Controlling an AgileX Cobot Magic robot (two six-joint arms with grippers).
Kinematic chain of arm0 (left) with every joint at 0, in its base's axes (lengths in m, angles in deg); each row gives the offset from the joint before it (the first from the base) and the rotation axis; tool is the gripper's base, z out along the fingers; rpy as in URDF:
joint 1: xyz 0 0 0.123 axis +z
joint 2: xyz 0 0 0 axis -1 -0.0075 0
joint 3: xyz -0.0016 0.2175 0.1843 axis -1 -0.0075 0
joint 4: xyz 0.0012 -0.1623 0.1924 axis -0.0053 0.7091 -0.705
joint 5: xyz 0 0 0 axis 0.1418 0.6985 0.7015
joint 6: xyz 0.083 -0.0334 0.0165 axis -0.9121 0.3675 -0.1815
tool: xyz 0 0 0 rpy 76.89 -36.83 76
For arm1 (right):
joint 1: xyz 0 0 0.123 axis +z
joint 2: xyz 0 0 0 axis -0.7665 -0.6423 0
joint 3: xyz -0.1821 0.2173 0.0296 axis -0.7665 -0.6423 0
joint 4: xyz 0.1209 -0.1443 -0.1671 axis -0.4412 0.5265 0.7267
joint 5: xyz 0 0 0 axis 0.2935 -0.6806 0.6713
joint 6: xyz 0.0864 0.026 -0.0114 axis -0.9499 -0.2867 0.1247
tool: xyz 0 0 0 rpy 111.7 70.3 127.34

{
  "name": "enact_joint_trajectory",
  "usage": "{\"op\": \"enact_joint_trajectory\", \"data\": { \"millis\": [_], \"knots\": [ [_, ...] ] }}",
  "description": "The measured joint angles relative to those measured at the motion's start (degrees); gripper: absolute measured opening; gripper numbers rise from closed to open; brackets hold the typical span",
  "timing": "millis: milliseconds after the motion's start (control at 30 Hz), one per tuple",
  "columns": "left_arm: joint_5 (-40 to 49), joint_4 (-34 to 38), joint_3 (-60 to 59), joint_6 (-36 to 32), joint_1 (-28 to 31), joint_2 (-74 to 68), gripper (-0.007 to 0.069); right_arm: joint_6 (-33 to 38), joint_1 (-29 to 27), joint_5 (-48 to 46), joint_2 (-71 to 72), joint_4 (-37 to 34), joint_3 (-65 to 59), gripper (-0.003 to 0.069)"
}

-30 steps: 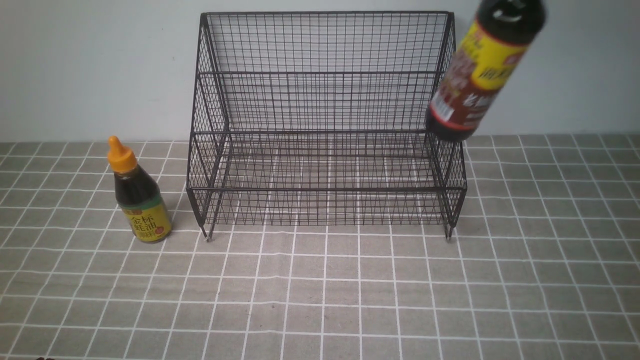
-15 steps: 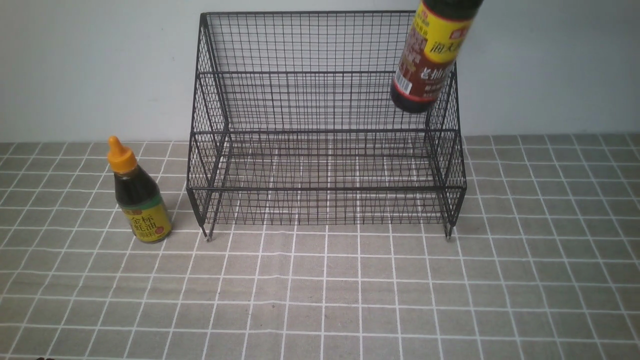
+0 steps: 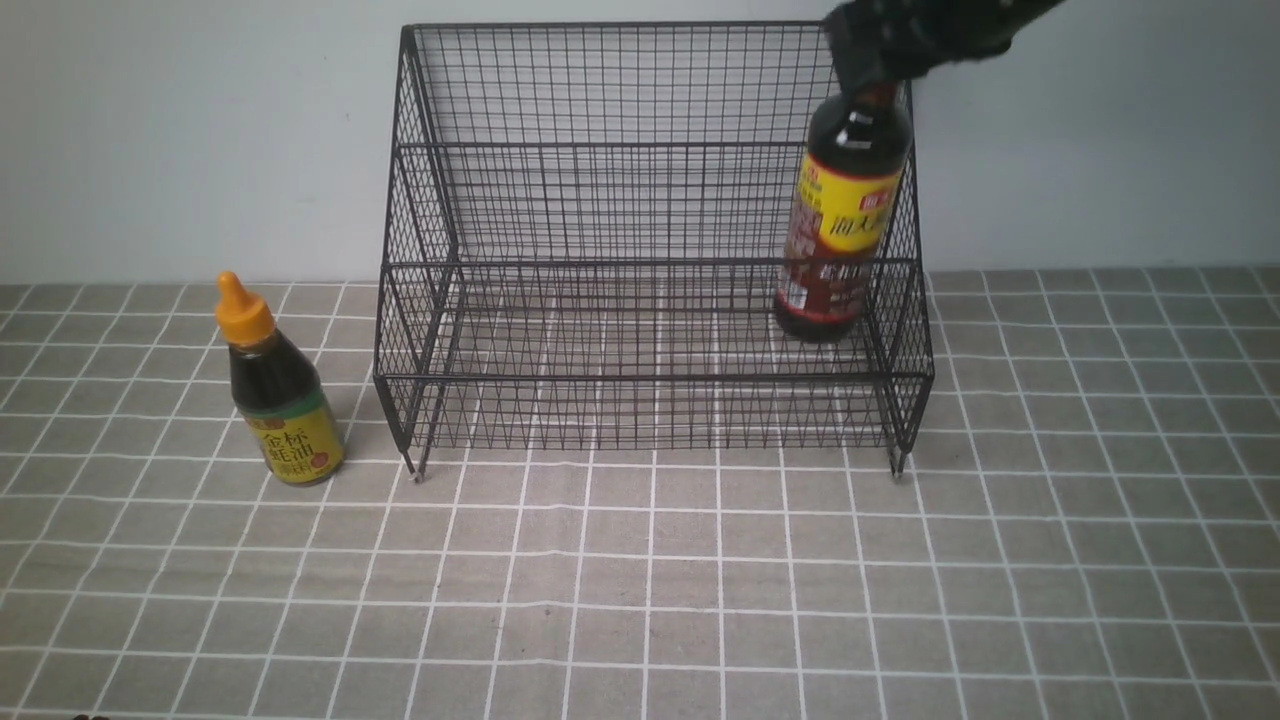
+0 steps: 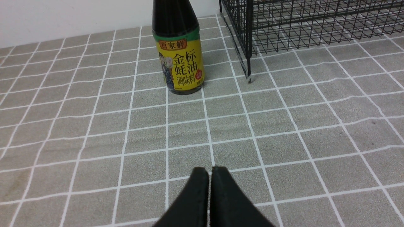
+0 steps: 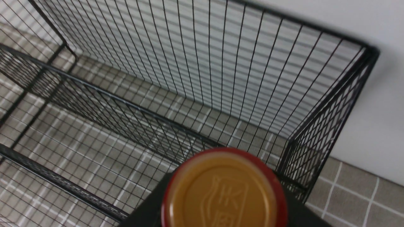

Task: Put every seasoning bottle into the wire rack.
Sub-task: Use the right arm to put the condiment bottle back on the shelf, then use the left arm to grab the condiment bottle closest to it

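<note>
Front view: looking forward and down from above, facing the wire rack (image 3: 655, 262) from a moderate distance. Left wrist view: looking low across the table (image 4: 142, 132), nearer to the squat bottle (image 4: 183, 60) at the upper middle; sharing with front view this bottle and one rack corner. Right wrist view: looking steeply down, very near to the bottle cap (image 5: 222, 192) at the lower middle, sharing the rack with front view.

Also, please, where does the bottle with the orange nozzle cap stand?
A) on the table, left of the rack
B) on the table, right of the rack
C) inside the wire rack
A: the orange-capped bottle stands on the tiled-pattern surface, left of the wire rack.
</note>
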Motion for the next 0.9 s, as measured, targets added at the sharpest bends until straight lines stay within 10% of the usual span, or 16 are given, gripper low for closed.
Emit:
{"op": "enact_joint_trajectory", "data": {
  "millis": [600,733,900],
  "knots": [
    [0.0,0.0,0.0,0.0,0.0,0.0,-0.0007,-0.5,0.0,-1.6,9.4,1.2,0.4,0.0527],
    [0.0,0.0,0.0,0.0,0.0,0.0,-0.0007,-3.5,0.0,-6.5,18.9,5.5,0.6,0.0412],
    [0.0,0.0,0.0,0.0,0.0,0.0,-0.0007,-9.0,0.0,-11.6,33.8,13.2,0.7,0.0073]
  ]
}}
